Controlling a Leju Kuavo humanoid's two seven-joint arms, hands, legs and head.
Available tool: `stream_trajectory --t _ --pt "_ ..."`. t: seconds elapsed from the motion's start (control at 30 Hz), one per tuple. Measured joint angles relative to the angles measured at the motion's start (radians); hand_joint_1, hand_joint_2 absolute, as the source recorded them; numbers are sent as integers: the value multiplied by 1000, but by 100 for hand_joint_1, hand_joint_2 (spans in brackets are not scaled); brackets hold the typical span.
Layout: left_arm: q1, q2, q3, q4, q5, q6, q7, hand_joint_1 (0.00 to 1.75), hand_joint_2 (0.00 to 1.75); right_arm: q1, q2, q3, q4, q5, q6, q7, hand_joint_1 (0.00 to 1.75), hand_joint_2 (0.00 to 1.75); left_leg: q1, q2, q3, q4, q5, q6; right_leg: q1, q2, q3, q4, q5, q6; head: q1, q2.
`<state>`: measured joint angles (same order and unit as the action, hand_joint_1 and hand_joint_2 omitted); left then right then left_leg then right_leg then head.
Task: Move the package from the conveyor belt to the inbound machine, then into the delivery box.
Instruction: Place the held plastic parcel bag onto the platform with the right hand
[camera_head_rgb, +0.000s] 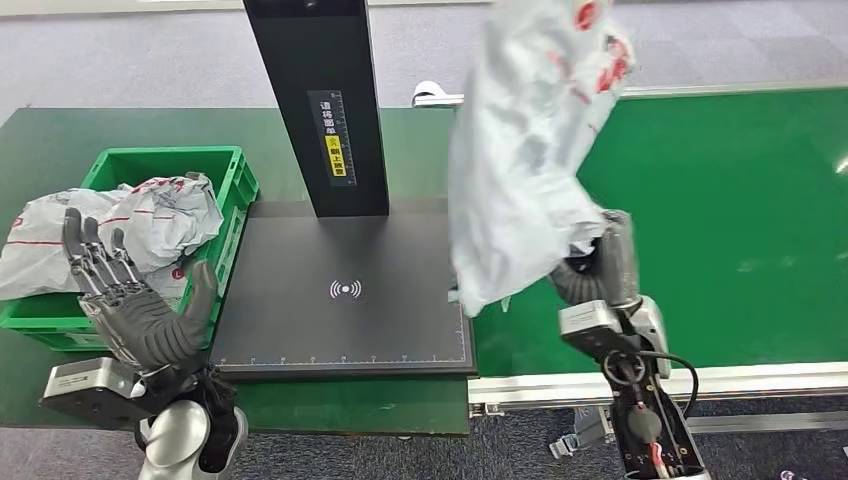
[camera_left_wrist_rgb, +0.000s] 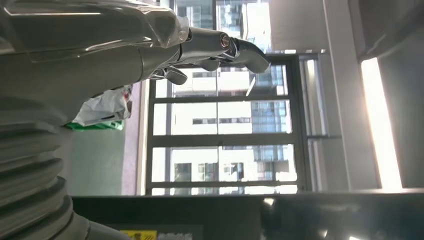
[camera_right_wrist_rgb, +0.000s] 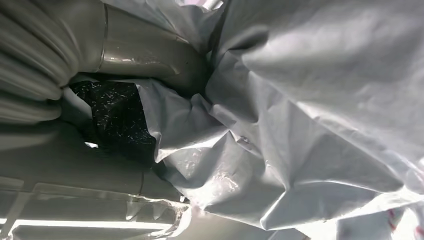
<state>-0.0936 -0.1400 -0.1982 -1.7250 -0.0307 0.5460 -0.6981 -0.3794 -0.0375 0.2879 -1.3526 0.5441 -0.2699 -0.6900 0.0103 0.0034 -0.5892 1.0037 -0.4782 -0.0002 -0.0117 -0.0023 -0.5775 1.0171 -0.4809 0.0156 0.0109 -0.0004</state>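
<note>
Right hand grips the package by its lower edge — bag stands tall above the fingers, over the seam between conveyor belt and inbound machine. Risk: slack film slipping from the pinch, or flopping off the plate. Left hand open, fingers spread, empty. Just beyond its fingertips, delivery box — already holds crumpled bags.

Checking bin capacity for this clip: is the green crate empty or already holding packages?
Holding packages. The crate has crumpled grey bags piled in it, spilling over its rim.
</note>
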Motion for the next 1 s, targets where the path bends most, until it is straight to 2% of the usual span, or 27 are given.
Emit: stream_trajectory --t 0.1,0.17,0.3,0.43,0.63,0.97,1.0 --pt "-1 1 0 -20 12 10 0 0 175 -44 23 131 106 139 13 17 175 175 1 0 1 0 0 -1 1 0 0 0 0 0 0 0" --pt "-1 1 0 -23 19 2 0 0 175 -67 48 217 192 189 54 53 175 175 2 0 1 0 1 -1 2 0 1 0 0 0 0 0" --pt "-1 1 4 -23 28 -31 0 0 175 -110 97 362 393 240 202 190 175 175 2 0 1 0 1 -1 2 0 1 0 0 0 0 0" --pt "-7 -2 20 -23 32 -50 0 0 175 -151 139 460 566 259 325 267 175 175 2 0 1 0 0 -2 2 1 1 0 0 0 0 0" --pt "-16 -12 43 -8 30 -55 0 0 175 -237 183 540 703 259 417 328 175 175 2 7 16 0 -4 -6 2 7 11 -1 -2 -4 0 0" --pt "-16 -18 58 22 36 -66 0 0 175 -277 206 578 774 255 426 357 175 175 4 9 31 -1 -6 -8 4 9 23 0 -4 -7 0 0" --pt "-16 -18 59 24 37 -67 0 0 175 -278 207 580 776 255 426 359 168 175 4 9 32 -1 -6 -8 4 9 24 0 -4 -7 0 0"
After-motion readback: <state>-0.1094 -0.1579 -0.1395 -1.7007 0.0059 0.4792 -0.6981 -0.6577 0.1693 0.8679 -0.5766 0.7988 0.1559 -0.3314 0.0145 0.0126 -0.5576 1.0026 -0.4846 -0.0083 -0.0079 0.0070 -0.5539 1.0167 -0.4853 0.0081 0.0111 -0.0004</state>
